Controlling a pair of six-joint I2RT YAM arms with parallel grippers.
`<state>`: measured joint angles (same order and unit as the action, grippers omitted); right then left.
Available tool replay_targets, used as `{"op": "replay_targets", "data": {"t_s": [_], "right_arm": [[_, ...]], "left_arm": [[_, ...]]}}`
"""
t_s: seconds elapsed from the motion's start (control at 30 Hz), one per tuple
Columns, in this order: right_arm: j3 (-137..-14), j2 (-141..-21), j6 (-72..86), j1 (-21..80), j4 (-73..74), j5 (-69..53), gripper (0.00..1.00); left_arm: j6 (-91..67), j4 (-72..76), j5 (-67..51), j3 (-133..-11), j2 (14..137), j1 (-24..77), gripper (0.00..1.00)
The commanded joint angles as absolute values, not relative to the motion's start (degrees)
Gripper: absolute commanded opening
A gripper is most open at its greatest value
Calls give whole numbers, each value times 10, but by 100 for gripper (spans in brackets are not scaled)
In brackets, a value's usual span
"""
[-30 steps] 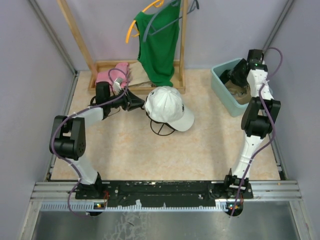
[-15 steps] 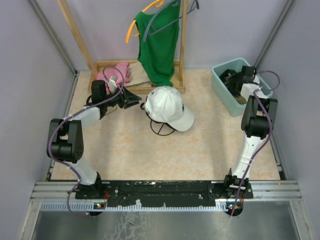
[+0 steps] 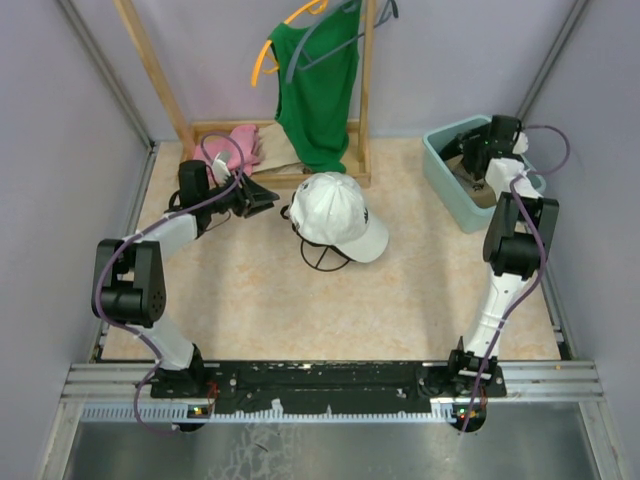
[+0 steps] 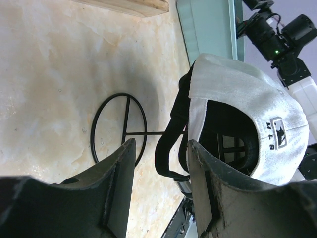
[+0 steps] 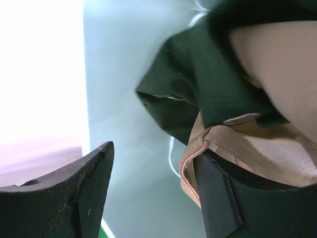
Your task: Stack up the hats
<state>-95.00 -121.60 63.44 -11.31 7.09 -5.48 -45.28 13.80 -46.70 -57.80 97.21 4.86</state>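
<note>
A white cap (image 3: 338, 212) sits on a black wire stand (image 3: 325, 260) at mid-table. In the left wrist view the white cap (image 4: 247, 99) has a black strap (image 4: 168, 144) with a buckle hanging from beneath it, seemingly from a dark cap under it. My left gripper (image 3: 264, 199) is open and empty, just left of the cap and apart from it; it also shows in its own view (image 4: 159, 146). My right gripper (image 3: 474, 152) is open inside the teal bin (image 3: 440, 180). There a tan cap (image 5: 267, 144) lies against one finger (image 5: 215, 196), with a dark cap (image 5: 208, 74) behind it.
A wooden rack (image 3: 365, 90) at the back holds a green shirt (image 3: 318, 90) on an orange hanger (image 3: 268, 50). A pink cloth (image 3: 232, 148) lies on the rack's base, just behind my left arm. Grey walls close in both sides.
My left gripper has drawn back slightly to the left, beside the white cap. My right wrist has shifted over the bin, its gripper staying inside.
</note>
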Motion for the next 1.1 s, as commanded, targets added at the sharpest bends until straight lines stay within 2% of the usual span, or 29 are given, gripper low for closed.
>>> {"op": "replay_targets", "data": {"t_s": [0.0, 0.27, 0.33, 0.37, 0.43, 0.47, 0.5, 0.67, 1.0, 1.07], "right_arm": [[-1023, -1192, 603, -115, 74, -20, 65], [-1115, -1249, 609, -115, 142, -6, 66], [-1143, -1257, 588, -114, 169, -23, 60], [-1148, -1254, 577, -113, 183, -25, 51], [-1144, -1246, 557, -115, 199, -30, 18], [-1144, -1244, 548, -116, 206, -31, 6], [-1145, -1240, 537, -116, 214, -34, 0], [-1151, -1198, 490, -114, 256, -58, 0], [-1115, -1043, 357, -113, 401, 11, 0], [-1093, -1028, 339, -112, 431, 29, 24]], "left_arm": [[-447, 140, -465, -579, 960, 43, 52], [-443, 133, -469, -592, 966, 39, 52], [-443, 131, -471, -595, 966, 38, 52], [-442, 130, -470, -596, 966, 37, 52], [-442, 131, -471, -597, 968, 36, 52], [-442, 131, -473, -597, 970, 35, 52], [-444, 134, -475, -597, 972, 36, 52], [-446, 141, -479, -601, 976, 34, 52], [-457, 166, -505, -635, 1018, 32, 50], [-456, 168, -509, -638, 1023, 33, 50]]}}
